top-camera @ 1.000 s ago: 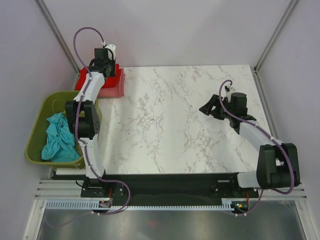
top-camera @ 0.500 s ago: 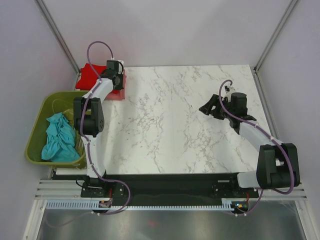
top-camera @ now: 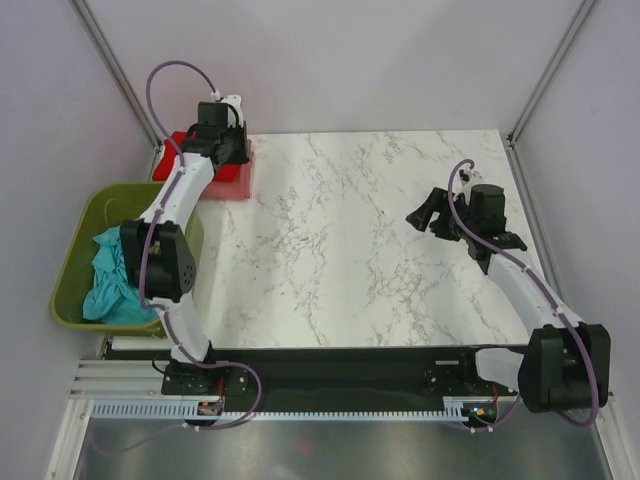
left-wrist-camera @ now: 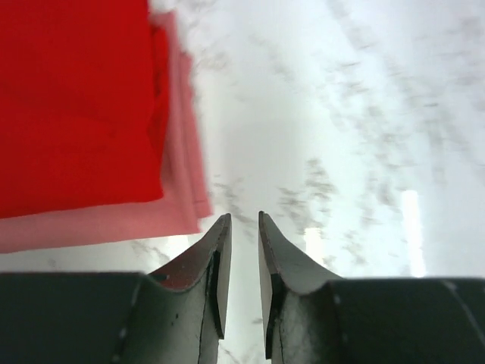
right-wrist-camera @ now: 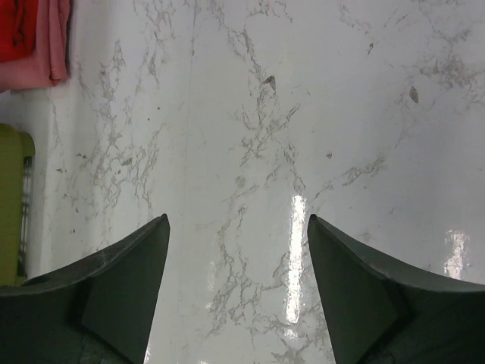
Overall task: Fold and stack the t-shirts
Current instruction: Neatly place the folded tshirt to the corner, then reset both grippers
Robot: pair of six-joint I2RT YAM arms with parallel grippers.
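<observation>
A folded red t-shirt [top-camera: 170, 156] lies on a folded pink t-shirt [top-camera: 233, 184] at the table's far left corner. In the left wrist view the red t-shirt [left-wrist-camera: 76, 106] covers most of the pink t-shirt [left-wrist-camera: 114, 224], whose edge shows below and to the right. My left gripper [top-camera: 232, 150] hovers at the stack's right edge, and its jaws [left-wrist-camera: 242, 218] are nearly together with nothing between them. A crumpled teal t-shirt [top-camera: 112, 278] lies in the basket. My right gripper [top-camera: 428, 215] is open and empty above the bare marble [right-wrist-camera: 239, 221].
The olive-green basket [top-camera: 72, 245] stands off the table's left edge and shows in the right wrist view [right-wrist-camera: 10, 205]. The marble table [top-camera: 340, 240] spans the middle. Enclosure walls and posts stand at the back and sides.
My left arm has swung over the stack, first right then back toward the far side, raising its elbow. My right gripper has shifted slightly right and up.
</observation>
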